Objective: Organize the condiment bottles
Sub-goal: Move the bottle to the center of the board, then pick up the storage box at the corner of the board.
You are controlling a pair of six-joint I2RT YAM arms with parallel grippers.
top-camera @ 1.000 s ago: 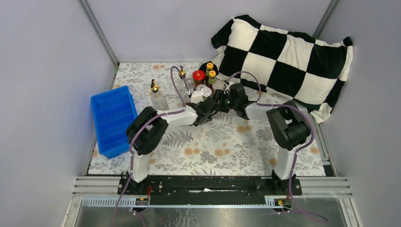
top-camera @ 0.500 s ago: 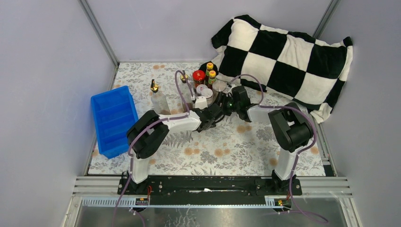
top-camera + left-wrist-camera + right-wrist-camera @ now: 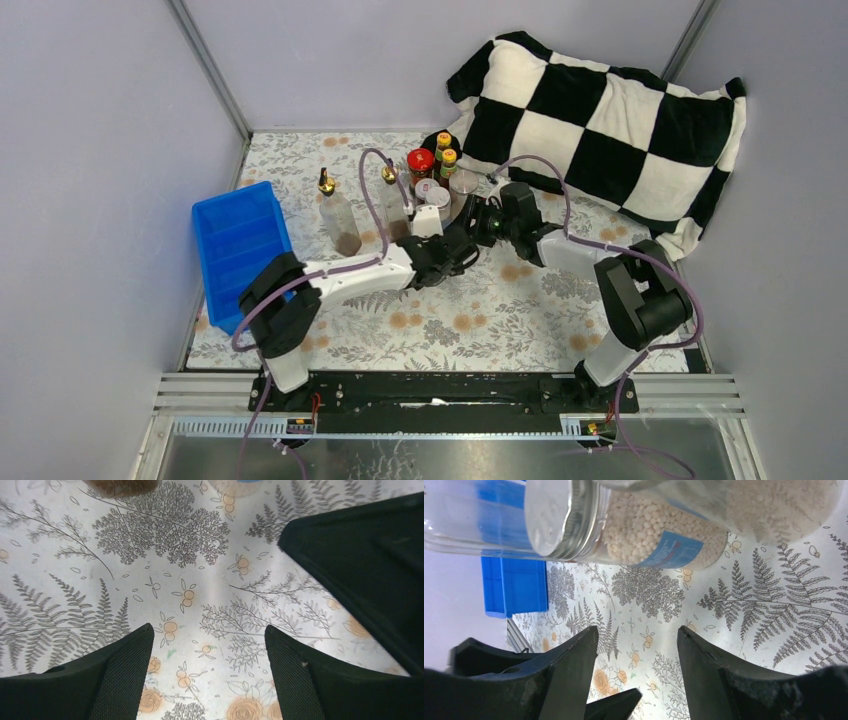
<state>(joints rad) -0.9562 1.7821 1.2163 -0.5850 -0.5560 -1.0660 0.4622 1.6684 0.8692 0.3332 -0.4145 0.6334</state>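
Note:
The condiment bottles stand grouped at the back of the mat. One tall clear gold-spouted bottle [image 3: 335,215] stands apart at the left, and a second one [image 3: 393,205] is beside the group. A red-lidded jar [image 3: 420,160], two dark yellow-capped sauce bottles [image 3: 446,152] and two silver-lidded shakers [image 3: 433,195] stand together. My left gripper [image 3: 462,245] [image 3: 207,635] is open and empty over bare mat, just in front of the group. My right gripper [image 3: 470,218] [image 3: 636,635] is open and empty, facing a shaker of white pellets [image 3: 639,535].
A blue divided tray [image 3: 238,252] [image 3: 516,585] lies at the mat's left edge. A black-and-white checked pillow [image 3: 600,110] fills the back right. The two grippers are close together; the right arm's black body [image 3: 370,565] shows in the left wrist view.
The left arm has risen and moved toward the front, drawing its gripper back from the shakers. The right gripper has risen slightly. The left tall bottle now shows in full.

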